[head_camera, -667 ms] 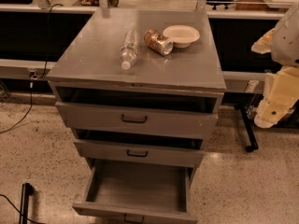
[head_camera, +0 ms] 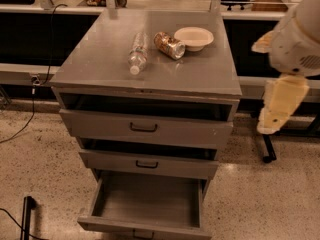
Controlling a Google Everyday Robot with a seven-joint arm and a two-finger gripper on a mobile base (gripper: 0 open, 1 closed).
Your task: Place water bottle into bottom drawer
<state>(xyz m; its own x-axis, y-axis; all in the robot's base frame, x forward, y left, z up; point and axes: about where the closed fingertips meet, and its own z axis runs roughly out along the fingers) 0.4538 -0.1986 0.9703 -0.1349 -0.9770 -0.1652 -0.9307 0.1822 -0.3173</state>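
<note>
The water bottle (head_camera: 137, 53) lies on its side on the grey cabinet top (head_camera: 100, 66), white cap toward the front. The bottom drawer (head_camera: 102, 200) is pulled out wide, with a plain grey interior and nothing in it. My arm hangs at the right edge of the view, and the gripper (head_camera: 272, 119) points down beside the cabinet, well to the right of the bottle and apart from it. It holds nothing that shows.
A shiny brown-gold can (head_camera: 169, 45) lies next to the bottle, and a pale bowl (head_camera: 194, 37) sits behind the can. Two upper drawers (head_camera: 145, 129) with dark handles are slightly ajar. A black counter runs behind. Cables lie on the speckled floor at left.
The view has not shifted. My arm stays at the right side. The bottle, the can and the bowl have not moved.
</note>
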